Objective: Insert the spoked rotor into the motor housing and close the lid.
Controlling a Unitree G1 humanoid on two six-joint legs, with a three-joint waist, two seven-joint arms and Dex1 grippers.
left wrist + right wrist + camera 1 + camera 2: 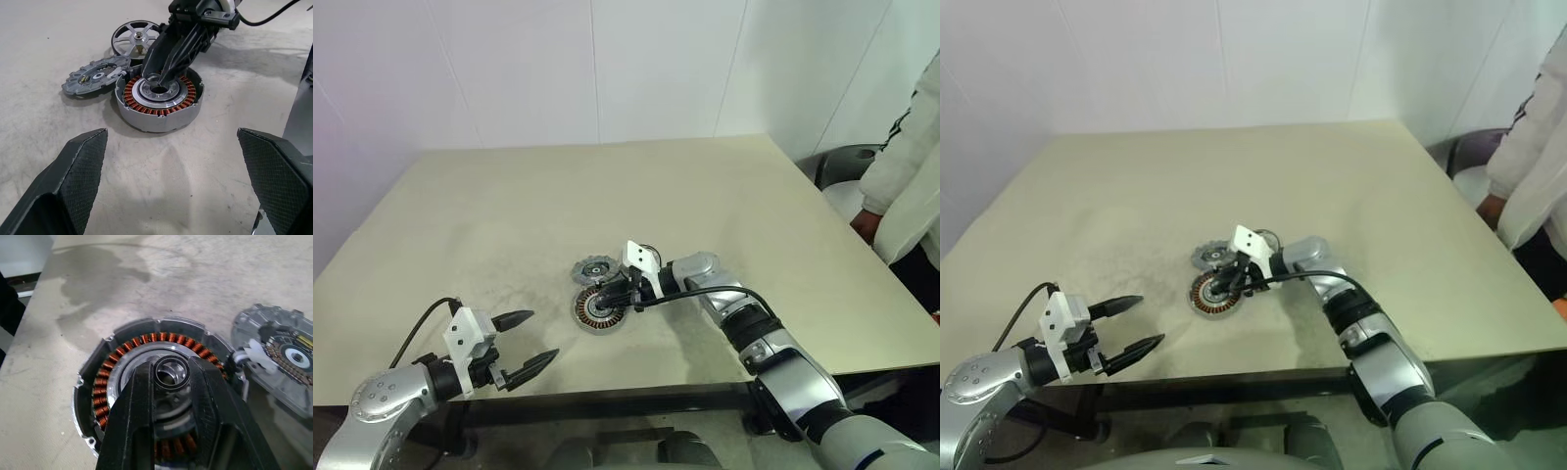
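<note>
The motor housing (159,98), a round disc with copper windings, lies on the table (607,186). My right gripper (171,369) hangs over its pale centre, shut on a small thin ring (171,361) held between the fingertips. The lid, a grey piece with an uneven outline, lies flat and touches the housing's far side. Behind it rests the spoked rotor, with a dark rim and silver spokes. My left gripper (540,336) stays open near the table's front edge, short of the housing (597,308), with nothing between its fingers (73,171).
A person in a pale jacket (906,176) stands at the table's right side beside a dark chair (842,166). The table's front edge runs just under my left gripper. A white wall stands behind the table.
</note>
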